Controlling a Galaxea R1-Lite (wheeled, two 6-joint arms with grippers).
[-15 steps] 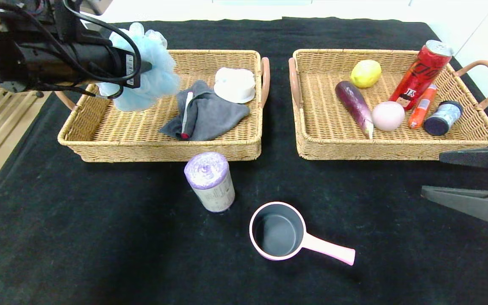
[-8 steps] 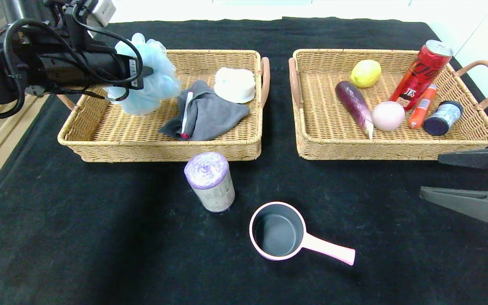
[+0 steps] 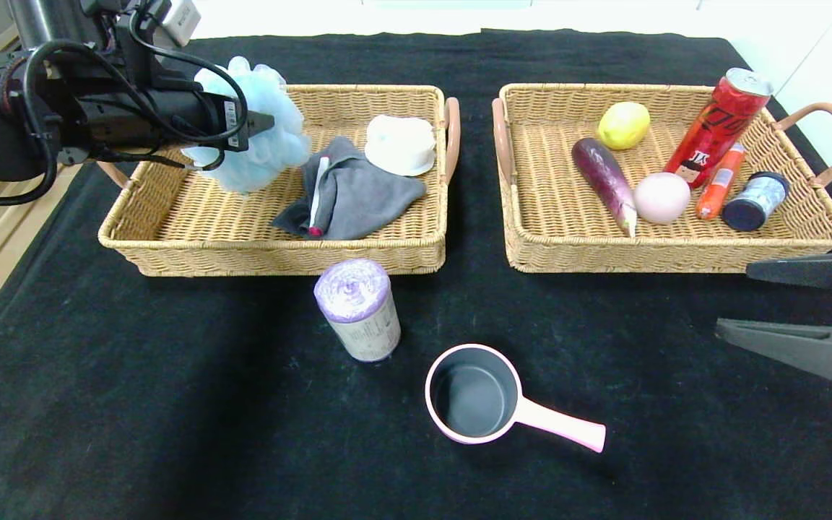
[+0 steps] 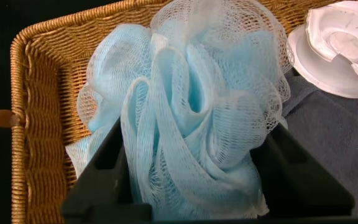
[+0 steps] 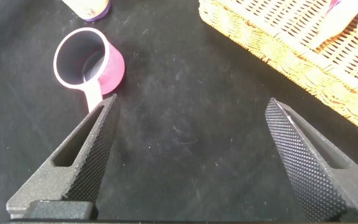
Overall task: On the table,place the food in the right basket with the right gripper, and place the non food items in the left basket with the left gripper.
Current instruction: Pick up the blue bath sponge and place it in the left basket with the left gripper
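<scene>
A: What sits around the bath pouf (image 3: 261,126)?
B: A grey cloth (image 3: 354,191) with a pen, and a white lid (image 3: 400,144), all in the left basket (image 3: 170,238). The arm hides the pouf's near side.

A: How does it look?
B: Fluffy, light blue mesh, at the basket's far left corner. The left gripper (image 4: 191,168) has its fingers spread, one on each side of it; the wrist view shows this, the head view doesn't.

A: The rest?
B: The bag roll (image 3: 358,309) and saucepan (image 3: 477,393) stand on the table (image 3: 170,404). The right gripper (image 3: 770,303) hangs wide apart, holding nothing, near the right basket (image 3: 676,253).
</scene>
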